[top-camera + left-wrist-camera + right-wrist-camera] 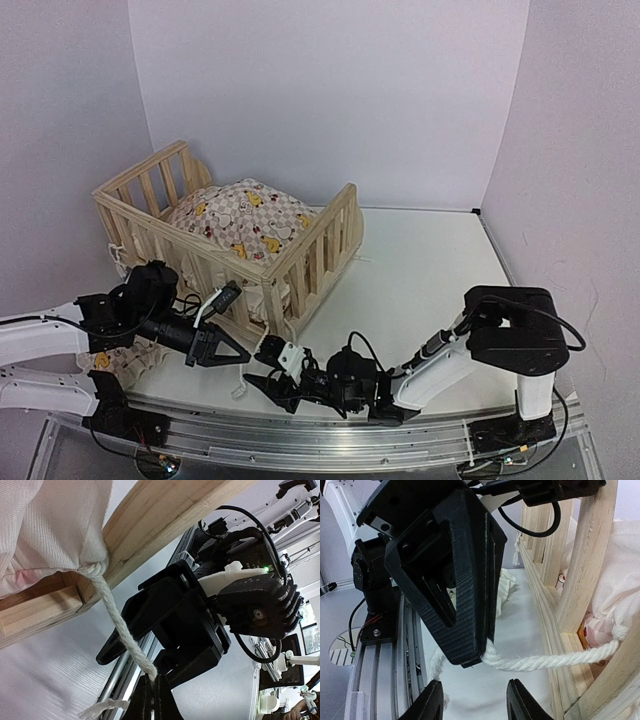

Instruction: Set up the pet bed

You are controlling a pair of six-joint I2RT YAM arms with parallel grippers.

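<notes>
The pet bed's pine frame (300, 262) stands at the left of the table, with the checked duck cushion (245, 220) inside it. A white tie string (112, 610) runs from a knot at the cushion's corner (94, 566), by the bed's lower rail, down to my left gripper (152, 692), which is shut on it. In the top view my left gripper (238, 352) sits just in front of the bed's near corner. My right gripper (476, 702) faces it, open, its fingertips (432, 700) just below the taut string (545, 657) and not touching it.
More of the same patterned fabric (120, 355) lies under my left arm at the near left. The aluminium rail (300, 430) runs along the table's near edge. My right arm (430, 370) stretches low across the front from its base (520, 345).
</notes>
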